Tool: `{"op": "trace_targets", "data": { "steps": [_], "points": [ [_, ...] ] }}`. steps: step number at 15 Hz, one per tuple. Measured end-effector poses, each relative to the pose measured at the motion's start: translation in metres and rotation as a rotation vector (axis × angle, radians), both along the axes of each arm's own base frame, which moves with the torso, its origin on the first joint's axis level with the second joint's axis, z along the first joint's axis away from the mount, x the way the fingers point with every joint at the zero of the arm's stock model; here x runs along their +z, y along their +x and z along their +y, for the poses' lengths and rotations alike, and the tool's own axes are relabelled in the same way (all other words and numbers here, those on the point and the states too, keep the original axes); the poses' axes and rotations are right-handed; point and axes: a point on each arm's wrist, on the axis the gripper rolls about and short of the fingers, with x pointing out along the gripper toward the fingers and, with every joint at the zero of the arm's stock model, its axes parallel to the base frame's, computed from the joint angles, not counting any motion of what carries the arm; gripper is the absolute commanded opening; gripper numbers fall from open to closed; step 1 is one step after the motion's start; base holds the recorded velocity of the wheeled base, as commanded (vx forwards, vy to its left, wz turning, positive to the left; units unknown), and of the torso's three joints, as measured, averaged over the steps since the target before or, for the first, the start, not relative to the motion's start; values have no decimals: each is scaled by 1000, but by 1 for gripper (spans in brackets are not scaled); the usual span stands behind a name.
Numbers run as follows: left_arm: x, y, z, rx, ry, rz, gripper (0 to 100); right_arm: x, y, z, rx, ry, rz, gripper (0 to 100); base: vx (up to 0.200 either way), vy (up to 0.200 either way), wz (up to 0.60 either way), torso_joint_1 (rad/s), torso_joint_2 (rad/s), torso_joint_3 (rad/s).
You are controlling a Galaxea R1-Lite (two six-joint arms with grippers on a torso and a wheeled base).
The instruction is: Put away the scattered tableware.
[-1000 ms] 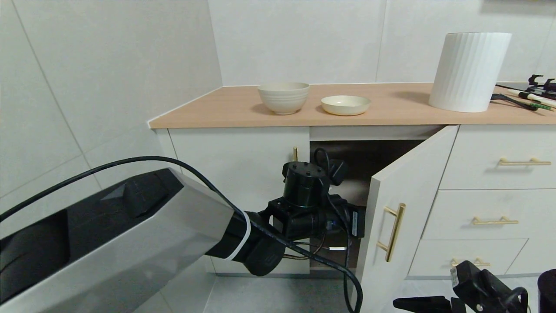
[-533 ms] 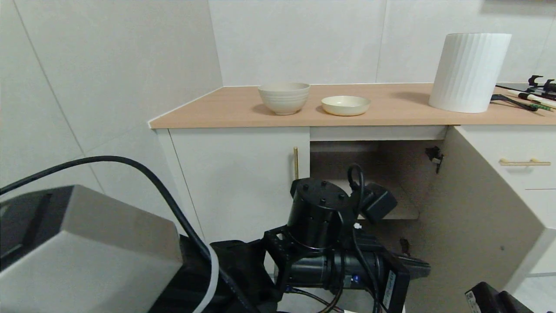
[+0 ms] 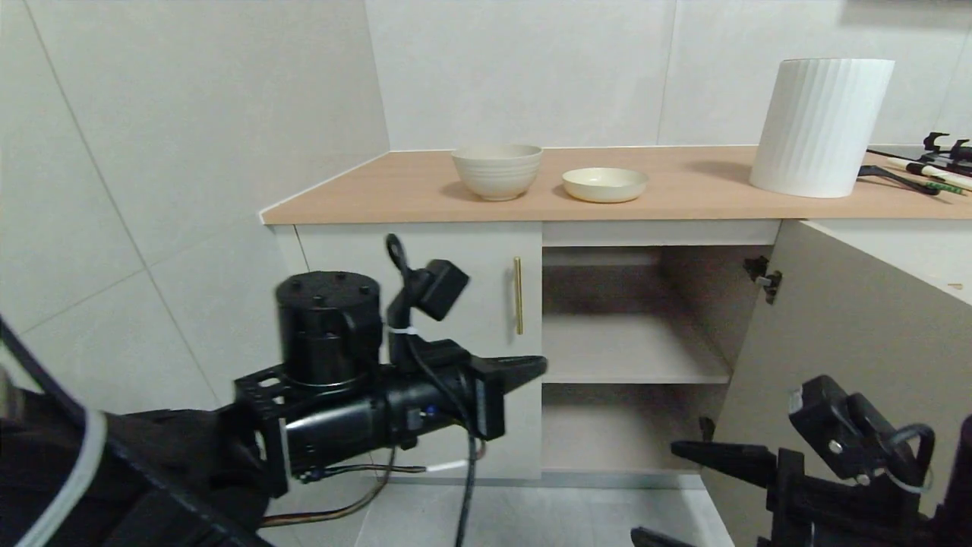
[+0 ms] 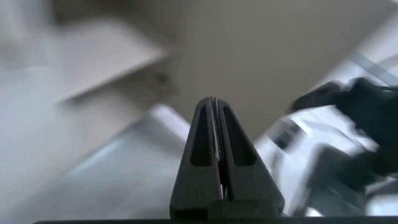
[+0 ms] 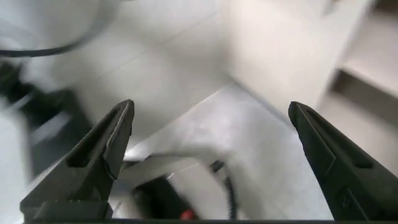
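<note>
Bowl (image 3: 497,171) and shallow dish (image 3: 604,184) stand side by side on the bench (image 3: 699,190), well apart from both tools below. Left tool (image 3: 531,366): pinched together. Right tool (image 3: 654,492): spread wide beside open cabinet (image 3: 630,349).

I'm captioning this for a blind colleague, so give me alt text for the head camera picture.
A lower cabinet stands open under a wooden counter that holds a bowl, a shallow dish and a tall white ribbed container. In front, the left gripper is shut near the closed door, and the right gripper is open, low beside the swung-open door.
</note>
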Motion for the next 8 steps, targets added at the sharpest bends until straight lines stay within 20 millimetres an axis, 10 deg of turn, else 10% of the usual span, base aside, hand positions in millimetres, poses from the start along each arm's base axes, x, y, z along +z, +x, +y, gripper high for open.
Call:
{"op": "trace_targets", "data": {
  "steps": [4,8],
  "points": [
    [22,-16,95,282,-20,-47,0,37,26,20,-140,-139,76,100,0,0,0,0,0,0],
    [42,-49,131,393,17,15,0,115,31,23,-222,-160,57,100,0,0,0,0,0,0]
  ]
}}
